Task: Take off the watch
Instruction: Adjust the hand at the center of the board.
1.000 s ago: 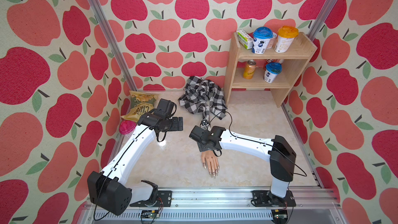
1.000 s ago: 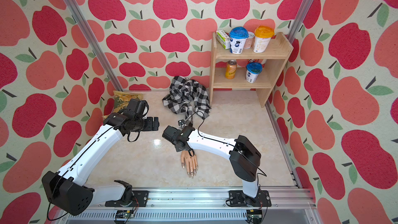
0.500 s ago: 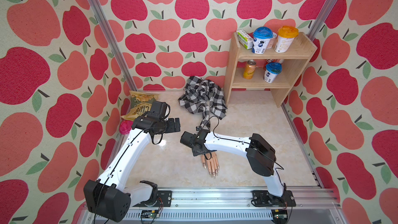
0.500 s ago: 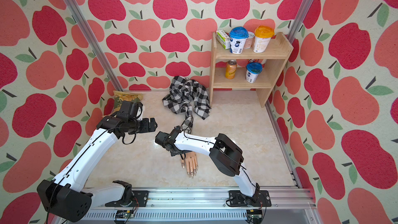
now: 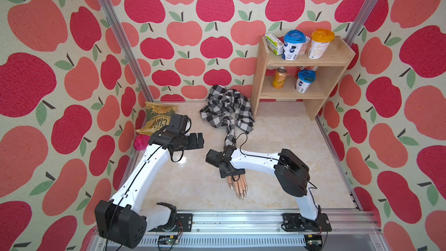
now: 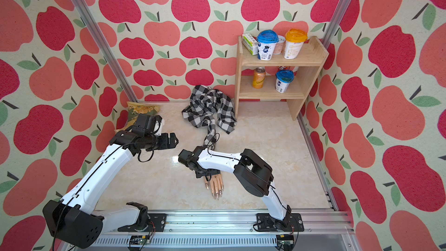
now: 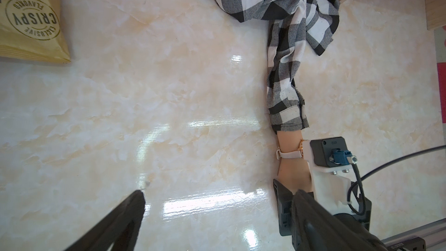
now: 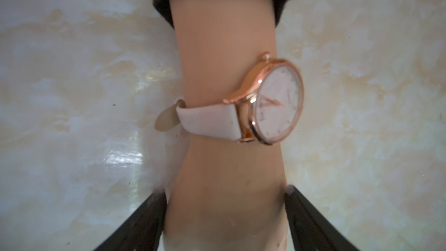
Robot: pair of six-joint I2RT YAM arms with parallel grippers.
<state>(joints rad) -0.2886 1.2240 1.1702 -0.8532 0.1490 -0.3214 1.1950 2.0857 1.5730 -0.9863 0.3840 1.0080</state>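
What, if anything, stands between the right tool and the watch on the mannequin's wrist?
Nothing visible does. The right tool flanks the mannequin's wrist, and only bare skin lies between its fingers and the watch.

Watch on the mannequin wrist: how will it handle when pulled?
The watch strap looks thin and soft, so probably floppy once freed. Its case sits to one side of the mannequin wrist, so it likely slides round. Glossy rim may be slippery.

Watch (image 8: 265,107) unseen in both top views
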